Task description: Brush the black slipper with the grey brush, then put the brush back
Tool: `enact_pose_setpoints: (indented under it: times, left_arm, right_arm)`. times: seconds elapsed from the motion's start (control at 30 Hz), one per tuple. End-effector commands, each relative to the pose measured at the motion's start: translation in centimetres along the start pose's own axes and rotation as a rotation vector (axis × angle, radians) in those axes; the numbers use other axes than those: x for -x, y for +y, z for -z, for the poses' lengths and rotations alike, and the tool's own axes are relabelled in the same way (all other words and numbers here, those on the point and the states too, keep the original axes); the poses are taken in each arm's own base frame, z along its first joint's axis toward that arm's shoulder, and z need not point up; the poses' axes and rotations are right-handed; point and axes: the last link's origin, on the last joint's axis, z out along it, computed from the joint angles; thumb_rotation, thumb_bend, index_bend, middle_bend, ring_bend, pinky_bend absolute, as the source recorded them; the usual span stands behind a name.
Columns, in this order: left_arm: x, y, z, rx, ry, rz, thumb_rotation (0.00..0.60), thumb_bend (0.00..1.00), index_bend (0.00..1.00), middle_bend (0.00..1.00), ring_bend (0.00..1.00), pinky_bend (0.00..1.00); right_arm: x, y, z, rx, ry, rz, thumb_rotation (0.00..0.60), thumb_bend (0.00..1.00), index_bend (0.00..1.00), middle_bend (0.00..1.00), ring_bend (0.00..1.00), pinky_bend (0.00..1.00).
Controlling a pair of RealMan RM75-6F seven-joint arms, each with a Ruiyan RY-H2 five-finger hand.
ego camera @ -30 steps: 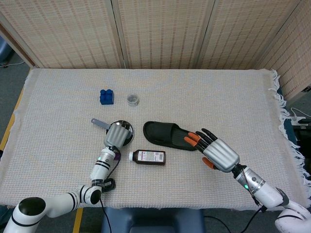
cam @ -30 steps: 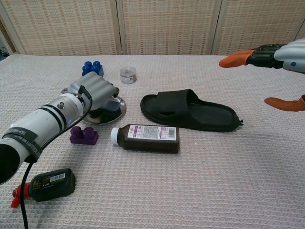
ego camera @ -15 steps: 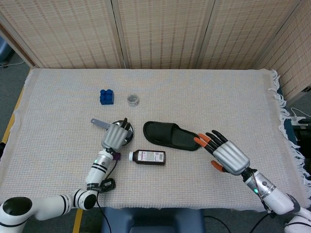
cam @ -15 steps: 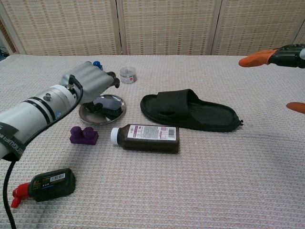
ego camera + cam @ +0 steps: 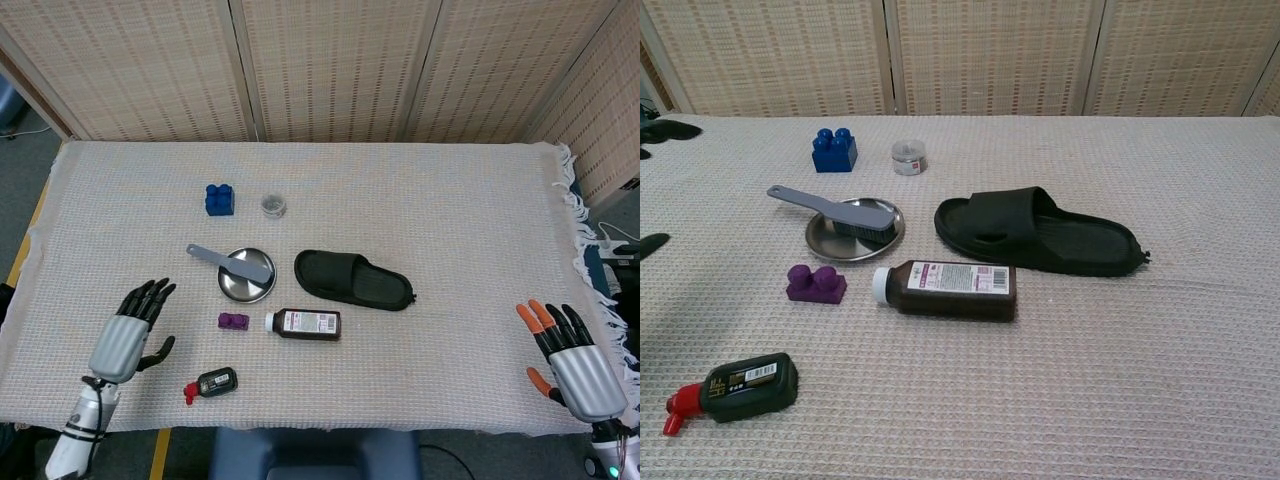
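In the chest view only dark fingertips (image 5: pixel 662 130) of the left hand (image 5: pixel 130 335) show at the left edge.

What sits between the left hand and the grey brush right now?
Nothing visible does. The left hand hangs open near the table's front-left edge, and only bare cloth lies between it and the grey brush, which rests across the steel dish. The purple block sits just below that line, in front of the dish.
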Motion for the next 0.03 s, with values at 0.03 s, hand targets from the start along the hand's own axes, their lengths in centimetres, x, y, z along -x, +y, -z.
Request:
enact_pose_setpoints:
  times: [0.03]
  left_arm:
    - [-4.64, -4.6, 8.82, 0.006, 0.088, -0.073, 0.6, 0.36, 0.0, 0.01, 0.0, 0.1]
  right_arm:
    - [-0.08, -0.95, 0.69, 0.007, 0.016, -0.058, 0.6, 0.18, 0.0, 0.0, 0.0, 0.0]
